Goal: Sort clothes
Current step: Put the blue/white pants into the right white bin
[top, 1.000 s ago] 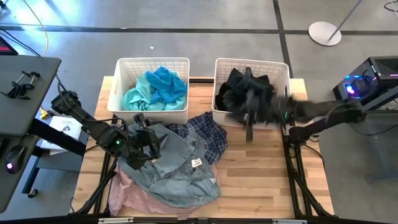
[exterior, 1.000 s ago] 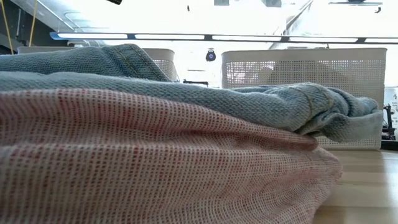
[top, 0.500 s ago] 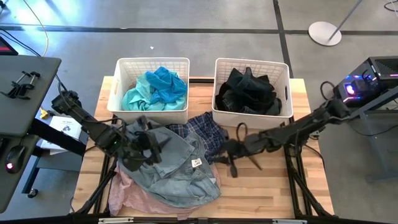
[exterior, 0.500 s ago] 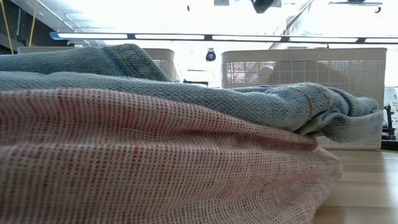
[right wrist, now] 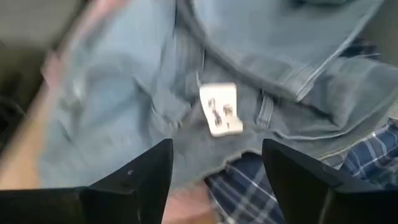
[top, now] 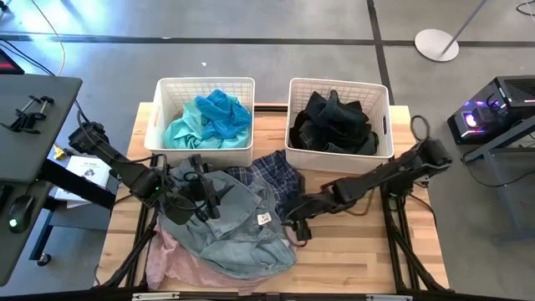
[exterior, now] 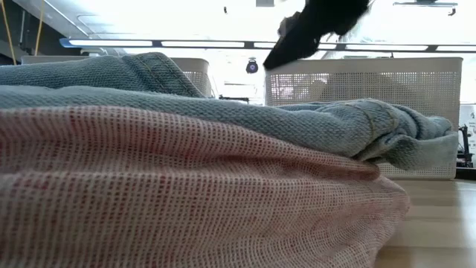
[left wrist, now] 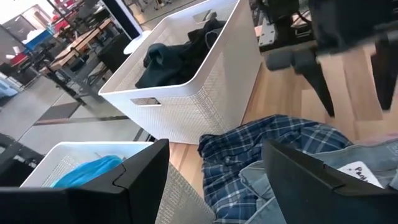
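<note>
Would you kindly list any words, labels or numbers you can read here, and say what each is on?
White tag on the grey-blue denim garment: dark print, too blurred to read.
White paper beside the table's left edge: marks too small to read.
Nothing else carries legible text.

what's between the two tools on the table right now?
High view: between the left tool and the right tool lies the grey-blue denim garment with its white tag; the plaid garment sits just behind.
</note>
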### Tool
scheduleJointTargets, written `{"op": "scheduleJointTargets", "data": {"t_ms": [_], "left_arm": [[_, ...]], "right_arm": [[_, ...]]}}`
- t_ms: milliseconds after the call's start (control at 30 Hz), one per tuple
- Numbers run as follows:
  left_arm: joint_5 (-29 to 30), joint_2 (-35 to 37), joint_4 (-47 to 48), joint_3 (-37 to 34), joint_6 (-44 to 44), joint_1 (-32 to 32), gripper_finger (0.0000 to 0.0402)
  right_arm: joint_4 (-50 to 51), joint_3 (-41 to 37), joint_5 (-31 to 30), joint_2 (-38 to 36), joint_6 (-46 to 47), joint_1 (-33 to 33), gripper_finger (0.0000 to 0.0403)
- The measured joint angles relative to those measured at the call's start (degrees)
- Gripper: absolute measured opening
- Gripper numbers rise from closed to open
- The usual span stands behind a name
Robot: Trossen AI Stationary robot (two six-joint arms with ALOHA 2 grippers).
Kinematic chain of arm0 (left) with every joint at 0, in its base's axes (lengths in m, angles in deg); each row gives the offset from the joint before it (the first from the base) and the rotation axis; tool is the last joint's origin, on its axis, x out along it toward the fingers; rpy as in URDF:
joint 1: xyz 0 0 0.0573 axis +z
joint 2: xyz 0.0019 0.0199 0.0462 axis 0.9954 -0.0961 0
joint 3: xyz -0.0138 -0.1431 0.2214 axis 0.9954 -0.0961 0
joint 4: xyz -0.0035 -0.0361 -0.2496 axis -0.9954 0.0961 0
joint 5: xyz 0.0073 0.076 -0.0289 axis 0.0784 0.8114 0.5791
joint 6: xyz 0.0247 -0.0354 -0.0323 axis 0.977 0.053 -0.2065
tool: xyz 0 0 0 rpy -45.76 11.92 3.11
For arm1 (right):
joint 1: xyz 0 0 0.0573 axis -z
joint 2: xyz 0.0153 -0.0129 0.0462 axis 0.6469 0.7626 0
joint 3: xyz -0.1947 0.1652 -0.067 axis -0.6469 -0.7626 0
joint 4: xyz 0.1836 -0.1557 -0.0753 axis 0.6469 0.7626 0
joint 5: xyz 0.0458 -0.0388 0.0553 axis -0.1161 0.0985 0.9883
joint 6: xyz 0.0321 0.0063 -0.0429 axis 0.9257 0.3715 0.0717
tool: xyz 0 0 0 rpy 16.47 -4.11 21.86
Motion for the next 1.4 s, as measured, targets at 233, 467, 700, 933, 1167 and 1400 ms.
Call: {"op": "scheduleJointTargets", "data": {"t_ms": [233,467,700,933,1167,1400], "left_arm": [[-2.3,0.3,5.2,0.0,-4.8,0.1,0.0247],[-1.9,0.6,11.3,0.0,-11.4,0.0,0.0247],[-1.6,0.6,11.5,0.0,-12.0,0.0,0.0247],[-1.5,0.6,11.6,0.0,-12.8,0.0,0.0247],[-0.9,0.6,11.7,0.0,-13.1,-0.2,0.0247],[-1.0,0.6,12.2,0.0,-13.1,-0.2,0.0247]], "right_arm": [[4.6,4.0,-2.1,9.8,-5.9,3.5,0.0225],[5.1,4.9,-2.3,16.0,-3.1,7.7,0.0144],[11.7,6.1,-7.7,15.1,1.8,7.4,0.0015],[25.8,18.8,-29.3,5.4,4.9,1.5,0.0002],[20.4,30.8,-48.7,-5.9,-6.6,-5.0,0.0001],[28.0,28.9,-16.9,-10.7,0.3,-3.4,0.0005]]}}
